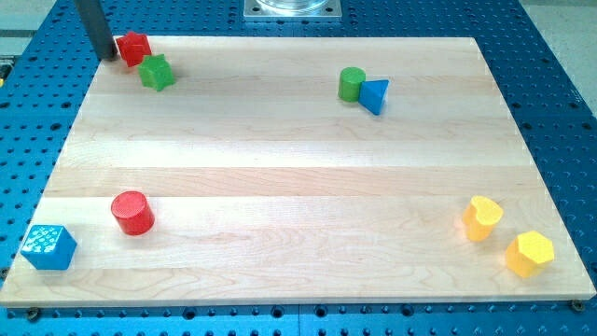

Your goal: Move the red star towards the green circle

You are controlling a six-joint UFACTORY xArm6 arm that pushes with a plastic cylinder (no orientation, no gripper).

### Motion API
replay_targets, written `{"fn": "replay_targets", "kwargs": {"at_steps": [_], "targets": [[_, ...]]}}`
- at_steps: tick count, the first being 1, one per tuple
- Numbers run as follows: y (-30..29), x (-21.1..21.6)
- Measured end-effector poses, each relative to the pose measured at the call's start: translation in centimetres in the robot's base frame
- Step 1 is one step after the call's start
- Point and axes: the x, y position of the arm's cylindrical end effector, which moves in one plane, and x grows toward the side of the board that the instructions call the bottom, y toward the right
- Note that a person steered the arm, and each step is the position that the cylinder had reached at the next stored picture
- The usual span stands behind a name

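Observation:
The red star [134, 47] lies at the view's top left corner of the wooden board [298, 168], touching a green star [157, 72] just below and right of it. The green circle [352, 83] stands at the top centre-right, touching a blue triangle [375, 95] on its right. My tip [107, 56] is at the red star's left side, touching or nearly touching it, at the board's top left edge. The rod rises out of the view's top.
A red cylinder [132, 212] and a blue cube [48, 246] sit at the bottom left. A yellow heart-like block [482, 217] and a yellow hexagon [530, 253] sit at the bottom right. A metal mount [292, 9] shows at the top centre.

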Motion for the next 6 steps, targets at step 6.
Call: {"fn": "replay_targets", "kwargs": {"at_steps": [6], "targets": [[22.8,1.2]]}}
